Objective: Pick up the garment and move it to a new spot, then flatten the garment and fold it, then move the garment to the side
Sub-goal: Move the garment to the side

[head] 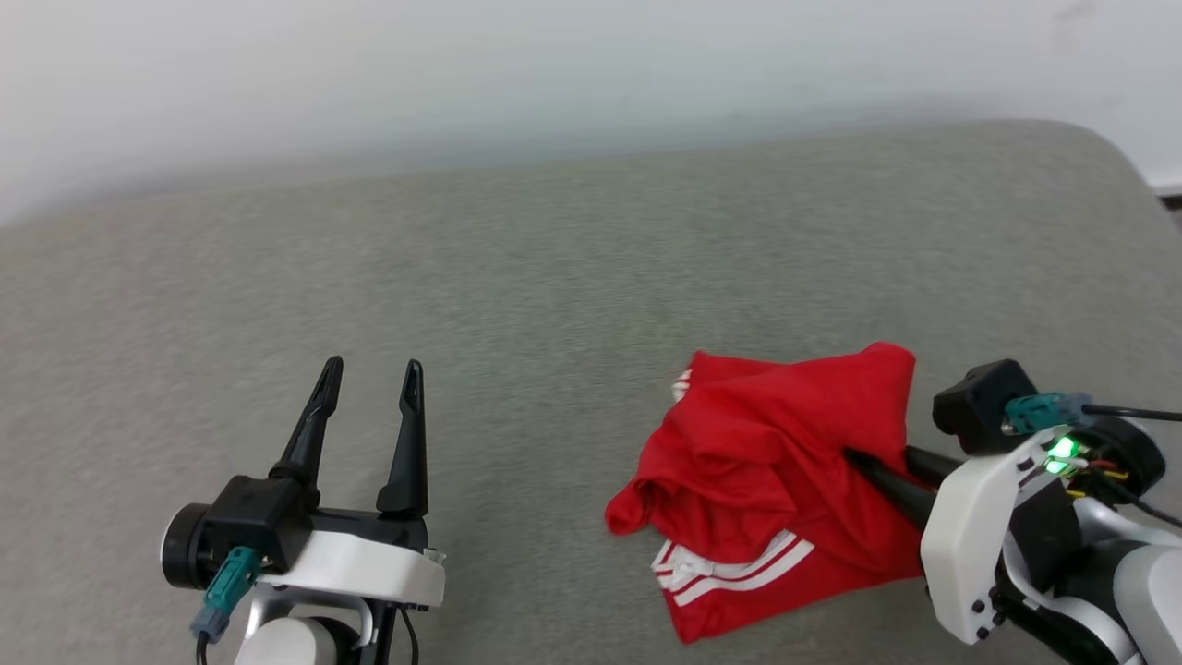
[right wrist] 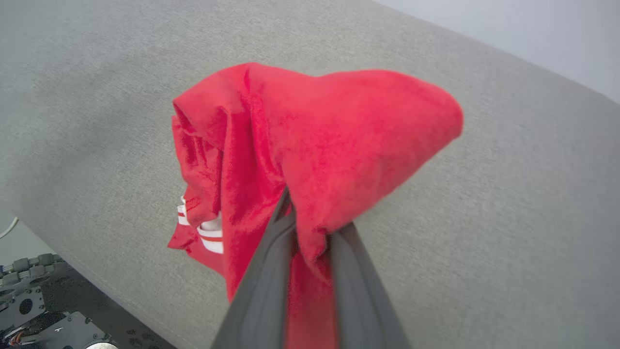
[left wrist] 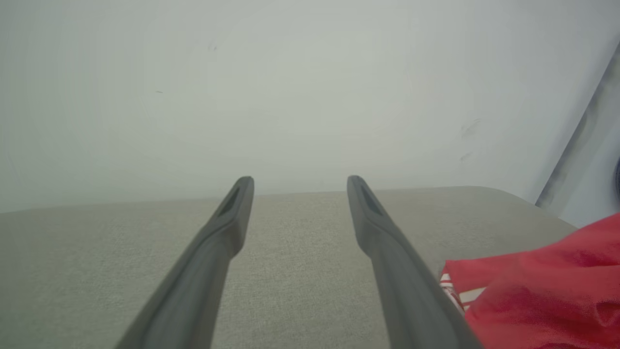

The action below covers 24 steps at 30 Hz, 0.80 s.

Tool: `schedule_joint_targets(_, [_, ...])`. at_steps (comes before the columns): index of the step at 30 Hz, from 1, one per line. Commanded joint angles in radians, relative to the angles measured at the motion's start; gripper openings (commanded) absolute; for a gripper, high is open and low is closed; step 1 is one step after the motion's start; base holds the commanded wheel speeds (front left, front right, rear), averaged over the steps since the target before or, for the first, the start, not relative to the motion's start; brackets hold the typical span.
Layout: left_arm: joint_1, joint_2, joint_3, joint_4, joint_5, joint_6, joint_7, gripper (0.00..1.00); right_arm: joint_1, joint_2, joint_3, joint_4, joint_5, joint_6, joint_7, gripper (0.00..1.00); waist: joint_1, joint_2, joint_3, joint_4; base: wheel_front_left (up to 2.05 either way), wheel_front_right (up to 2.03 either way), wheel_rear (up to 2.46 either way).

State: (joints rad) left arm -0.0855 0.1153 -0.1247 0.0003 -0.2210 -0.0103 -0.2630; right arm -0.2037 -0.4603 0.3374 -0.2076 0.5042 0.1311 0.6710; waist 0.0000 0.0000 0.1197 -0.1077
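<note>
The garment (head: 766, 471) is a crumpled red shirt with red-white striped trim, bunched up and held above the grey cushioned surface at the right front. My right gripper (head: 863, 462) is shut on a fold of the garment (right wrist: 334, 145); the cloth is pinched between its fingers and hangs down from them. My left gripper (head: 371, 377) stands open and empty over bare surface at the lower left, well apart from the garment. In the left wrist view its fingers (left wrist: 232, 213) are spread wide, with an edge of the garment (left wrist: 542, 291) at the right.
The grey cushioned surface (head: 517, 277) stretches back to a pale wall (head: 554, 65). Its rounded corner lies at the far right (head: 1099, 148). In the right wrist view the front edge of the surface drops to the robot's dark base (right wrist: 53, 315).
</note>
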Motion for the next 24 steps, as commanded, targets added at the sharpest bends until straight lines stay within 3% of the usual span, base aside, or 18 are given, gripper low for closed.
schedule_joint_targets(1, [-0.001,0.007,0.001,-0.008,0.009,-0.005,-0.002,1.0,-0.023,-0.014,-0.003,-0.024,-0.009,-0.001,0.018,0.0,0.0,0.0,0.013,-0.134,0.0,0.0,0.0])
schedule_joint_targets(7, [-0.04,0.026,-0.008,-0.035,0.021,-0.014,0.006,1.0,-0.053,-0.058,-0.036,-0.036,-0.001,-0.001,0.03,0.0,0.0,0.0,0.088,-0.25,0.0,0.0,0.0])
schedule_joint_targets(12, [-0.104,0.056,-0.024,-0.086,0.043,-0.025,0.046,1.0,-0.114,-0.074,-0.066,0.047,0.025,-0.001,-0.016,0.0,0.0,0.0,0.209,-0.317,0.0,0.0,0.0])
schedule_joint_targets(18, [-0.205,0.091,-0.057,-0.15,0.072,-0.055,0.101,1.0,-0.238,-0.132,-0.077,0.238,0.062,-0.001,-0.124,0.0,0.0,0.0,0.361,-0.325,0.0,0.0,0.0])
schedule_joint_targets(24, [-0.291,0.113,-0.093,-0.21,0.092,-0.073,0.142,1.0,-0.358,-0.246,-0.075,0.423,0.058,-0.001,-0.245,0.0,0.0,0.0,0.484,-0.288,0.0,0.0,0.0])
